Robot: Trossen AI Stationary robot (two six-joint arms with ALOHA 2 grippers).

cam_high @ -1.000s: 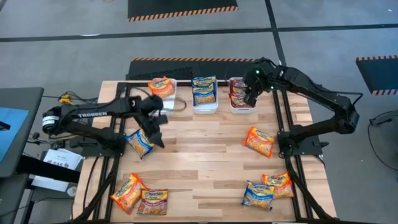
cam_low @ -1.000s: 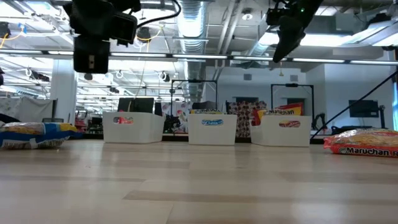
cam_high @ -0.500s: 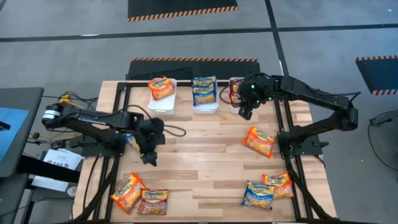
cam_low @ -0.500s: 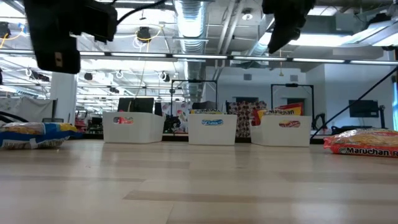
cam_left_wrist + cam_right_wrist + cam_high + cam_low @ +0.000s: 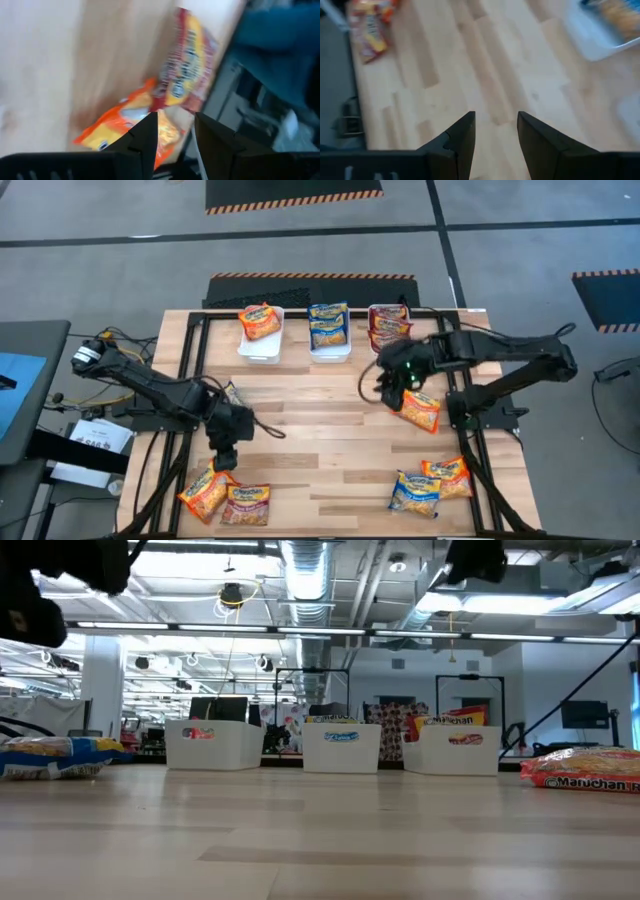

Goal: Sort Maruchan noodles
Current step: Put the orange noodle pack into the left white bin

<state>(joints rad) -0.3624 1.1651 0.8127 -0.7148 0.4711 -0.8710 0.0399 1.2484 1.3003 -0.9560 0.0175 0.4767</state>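
Left gripper [image 5: 222, 455] jaws parted, empty, lower left above orange packet [image 5: 205, 490]; right gripper [image 5: 392, 388] parted, empty, beside orange packet [image 5: 420, 410] on tabletop [image 5: 320, 420]

You see a wooden bench [image 5: 320, 430] on a grey floor [image 5: 100, 260]. Black mats with orange stripes [image 5: 293, 197] lie on the far floor. Look across the bench: bright ceiling lights [image 5: 200, 627] shine, silver pipes [image 5: 310, 570] run overhead, and a white pillar [image 5: 100, 690] stands on the left.

Left gripper [image 5: 172, 132] open (low over table); right gripper [image 5: 495, 132] open.
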